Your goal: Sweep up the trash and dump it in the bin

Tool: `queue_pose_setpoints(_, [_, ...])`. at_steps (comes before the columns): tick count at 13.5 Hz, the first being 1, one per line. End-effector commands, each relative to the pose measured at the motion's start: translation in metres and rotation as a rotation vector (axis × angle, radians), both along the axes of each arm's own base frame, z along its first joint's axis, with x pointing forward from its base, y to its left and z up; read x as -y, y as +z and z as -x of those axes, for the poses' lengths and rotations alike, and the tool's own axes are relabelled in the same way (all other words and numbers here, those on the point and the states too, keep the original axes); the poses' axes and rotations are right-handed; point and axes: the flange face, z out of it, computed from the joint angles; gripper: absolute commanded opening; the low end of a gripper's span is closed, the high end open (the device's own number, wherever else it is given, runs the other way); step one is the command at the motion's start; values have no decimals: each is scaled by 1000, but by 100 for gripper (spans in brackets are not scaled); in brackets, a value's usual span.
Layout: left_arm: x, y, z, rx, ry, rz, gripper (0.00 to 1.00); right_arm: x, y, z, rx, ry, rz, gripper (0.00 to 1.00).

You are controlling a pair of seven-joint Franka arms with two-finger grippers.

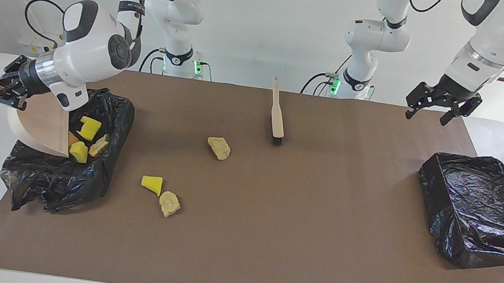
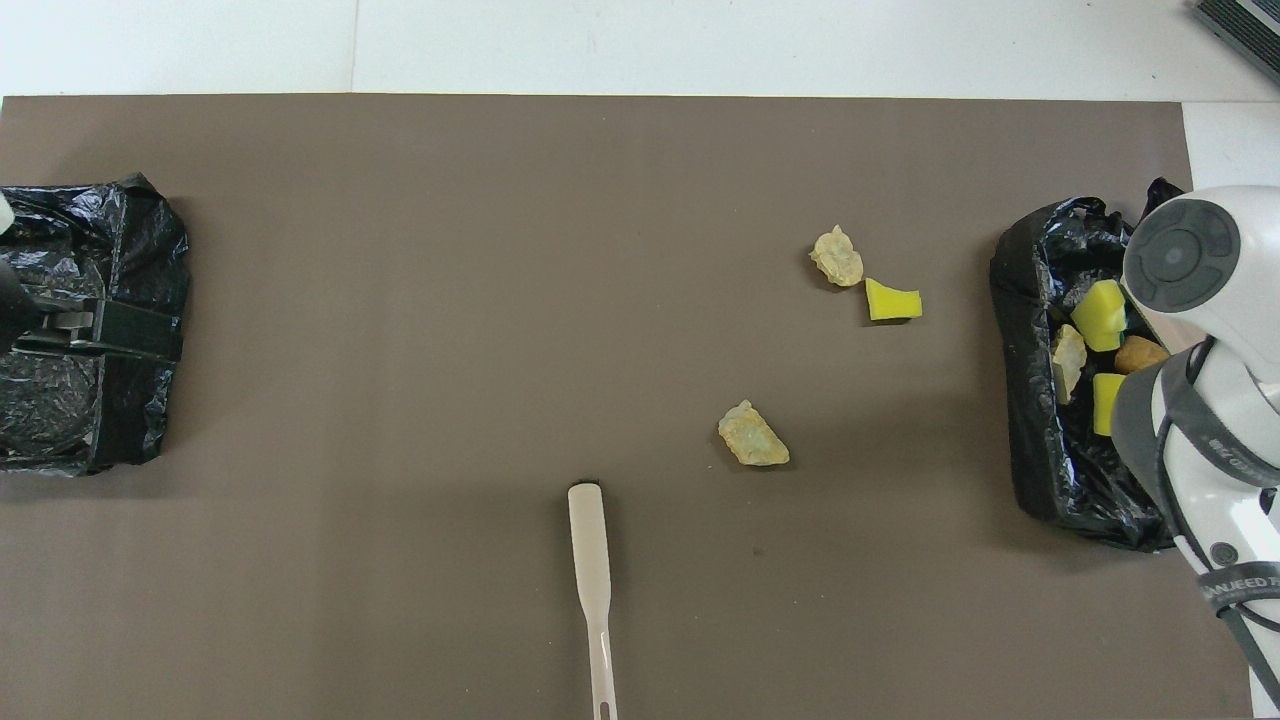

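My right gripper (image 1: 6, 89) is shut on the wooden handle of the beige dustpan (image 1: 41, 129). The pan tilts steeply, mouth down, into the black-lined bin (image 1: 57, 179) at the right arm's end. In that bin (image 2: 1035, 430) lie two yellow sponges (image 2: 1099, 314), a beige lump (image 2: 1067, 355) and a brown nugget (image 2: 1138, 354). Three pieces of trash rest on the mat: a beige lump (image 1: 219, 148), a yellow wedge (image 1: 152, 184) and another beige lump (image 1: 169, 203) touching it. The brush (image 1: 278, 115) lies nearer the robots. My left gripper (image 1: 425, 116) hangs open and empty, high by the left arm's bin.
A second black-lined bin (image 1: 481, 210) sits at the left arm's end, with nothing visible in it. The brown mat (image 1: 297, 245) covers the table. In the overhead view my right arm's body (image 2: 1200, 400) hides part of the bin holding the trash.
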Motion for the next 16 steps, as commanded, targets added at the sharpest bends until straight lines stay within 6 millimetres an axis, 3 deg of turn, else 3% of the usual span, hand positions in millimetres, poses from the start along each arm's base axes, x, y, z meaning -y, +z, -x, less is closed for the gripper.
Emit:
queue_pose_setpoints(1, [-8, 6, 12, -19, -32, -21, 100, -6, 9, 6, -33, -29, 57, 0])
queue_pose_setpoints(2, [-9, 5, 11, -18, -34, -21, 100, -25, 23, 4, -14, -37, 57, 0])
queue_pose_setpoints(3, [-11, 5, 11, -17, -38, -20, 100, -31, 47, 5, 21, -68, 41, 0])
queue_pose_setpoints(6, [-12, 4, 11, -19, -37, -20, 100, -36, 108, 17, 90, -198, -121, 0])
queue_pose_setpoints(8, [-15, 4, 8, 2, -29, -19, 100, -50, 118, 26, 119, -265, -255, 0])
queue_pose_setpoints(10, [-16, -1, 11, 34, -27, -16, 100, -61, 108, 30, 218, -389, -402, 0])
queue_pose_setpoints(13, [-22, -6, 14, 53, -27, -15, 100, -95, 85, 32, 353, -575, -654, 0])
queue_pose_setpoints(14, [-22, -6, 15, 47, -27, -17, 100, -127, 70, 27, 386, -600, -732, 0])
queue_pose_setpoints(16, [-23, -7, 14, 50, -22, -15, 100, -167, 39, 12, 451, -692, -851, 0])
